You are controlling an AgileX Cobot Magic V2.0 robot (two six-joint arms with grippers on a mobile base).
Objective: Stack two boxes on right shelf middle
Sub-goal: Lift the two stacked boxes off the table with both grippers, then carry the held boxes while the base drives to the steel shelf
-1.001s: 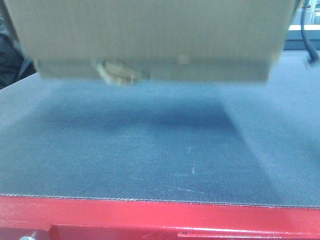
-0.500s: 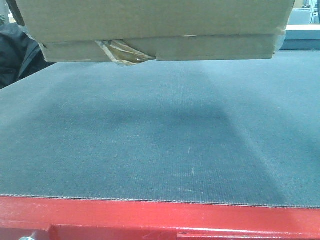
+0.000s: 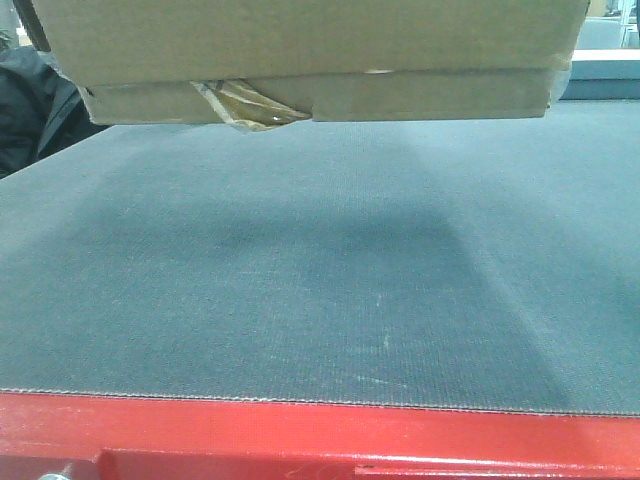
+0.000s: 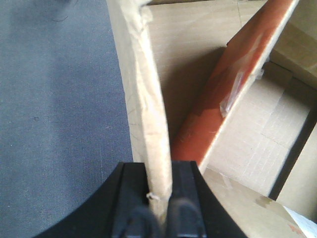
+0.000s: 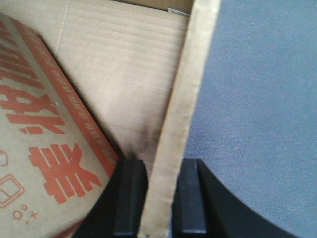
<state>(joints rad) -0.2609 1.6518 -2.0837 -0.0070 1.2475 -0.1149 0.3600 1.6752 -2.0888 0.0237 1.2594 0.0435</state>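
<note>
Risen higher, boxes (image 3: 300,45) hang over the tabletop (image 3: 300,300); left tool (image 4: 159,198), right tool (image 5: 161,198) clamped.

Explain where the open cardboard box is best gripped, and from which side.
Pinch the open cardboard box by its two thin upright side walls, coming down over the open top. Each exposed wall edge fits between jaws, as the left gripper and right gripper show.
</note>
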